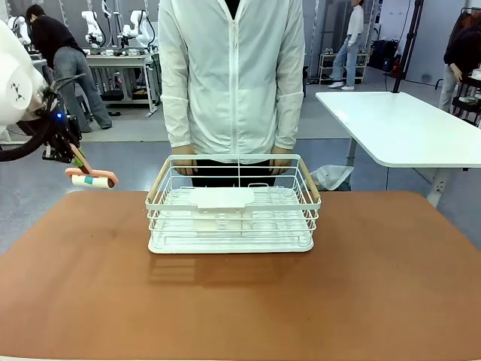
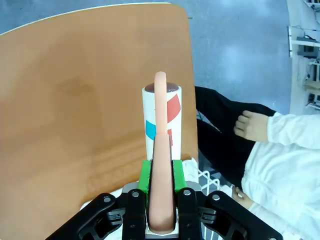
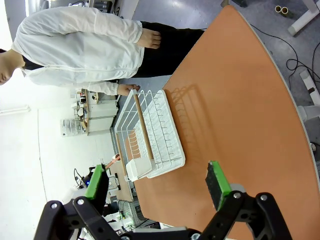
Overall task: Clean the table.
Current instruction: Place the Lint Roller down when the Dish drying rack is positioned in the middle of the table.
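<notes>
1. Landmark: white wire basket, sitting on the reddish-brown table near the far edge, about mid-width.
2. The table spreads out from the basket to both sides and toward the robot; a bare top around it.
3. Left gripper clamped tight on the peach handle of a lint roller; green pads press the handle on both sides.
4. In the front view the lint roller hangs in the air to the left of the basket, at about the level of its rim, over the table's far-left corner, not touching the top.
5. Left wrist view: the roller's white barrel with red and blue print lies just above the table's edge, the basket's wire corner beside the gripper.
6. Right gripper with its jaws spread wide, nothing between them, off to the right of the basket.
7. Person in a white jacket stands right behind the basket, a hand at each far corner.
</notes>
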`<state>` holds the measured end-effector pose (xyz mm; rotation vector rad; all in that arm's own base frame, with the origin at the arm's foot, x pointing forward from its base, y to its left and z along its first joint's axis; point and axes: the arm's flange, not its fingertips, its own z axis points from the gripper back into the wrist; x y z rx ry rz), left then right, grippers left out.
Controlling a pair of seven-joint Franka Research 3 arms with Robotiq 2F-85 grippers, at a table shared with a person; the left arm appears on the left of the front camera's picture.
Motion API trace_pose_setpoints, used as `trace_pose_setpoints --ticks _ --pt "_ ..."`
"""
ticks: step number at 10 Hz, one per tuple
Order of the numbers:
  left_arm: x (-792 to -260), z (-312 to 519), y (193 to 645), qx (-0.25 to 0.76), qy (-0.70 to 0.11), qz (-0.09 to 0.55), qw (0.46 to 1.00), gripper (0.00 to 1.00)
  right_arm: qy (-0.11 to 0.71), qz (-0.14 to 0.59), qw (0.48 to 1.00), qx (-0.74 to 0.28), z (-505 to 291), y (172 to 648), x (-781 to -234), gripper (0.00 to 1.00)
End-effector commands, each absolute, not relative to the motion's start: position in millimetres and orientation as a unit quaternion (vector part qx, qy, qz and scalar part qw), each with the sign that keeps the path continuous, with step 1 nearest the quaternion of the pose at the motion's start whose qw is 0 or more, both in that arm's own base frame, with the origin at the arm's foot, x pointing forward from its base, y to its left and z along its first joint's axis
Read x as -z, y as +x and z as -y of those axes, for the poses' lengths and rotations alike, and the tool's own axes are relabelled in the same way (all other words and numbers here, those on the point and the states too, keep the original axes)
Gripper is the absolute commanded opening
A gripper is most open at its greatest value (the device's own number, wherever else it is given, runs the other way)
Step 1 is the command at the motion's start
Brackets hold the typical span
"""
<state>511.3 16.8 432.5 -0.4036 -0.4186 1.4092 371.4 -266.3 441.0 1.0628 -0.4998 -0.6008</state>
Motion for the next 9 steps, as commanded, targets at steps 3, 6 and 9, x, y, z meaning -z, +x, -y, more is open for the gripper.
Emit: trace_pose_setpoints --ticks 3,6,9 --pt "-409.0 -26.5 522.3 -0.624 -0.198 0.187 0.732 0.21 0.499 0.241 0.786 0.275 266.4 371.9 -442.7 1.00" --pt "-392.5 -25.1 528.0 -0.623 -0.206 0.171 0.735 0.21 0.499 0.241 0.786 0.275 266.4 371.9 -442.7 1.00" --pt "-366.6 -26.8 533.5 -0.619 -0.202 0.170 0.739 0.21 0.499 0.241 0.786 0.275 266.4 371.9 -442.7 1.00"
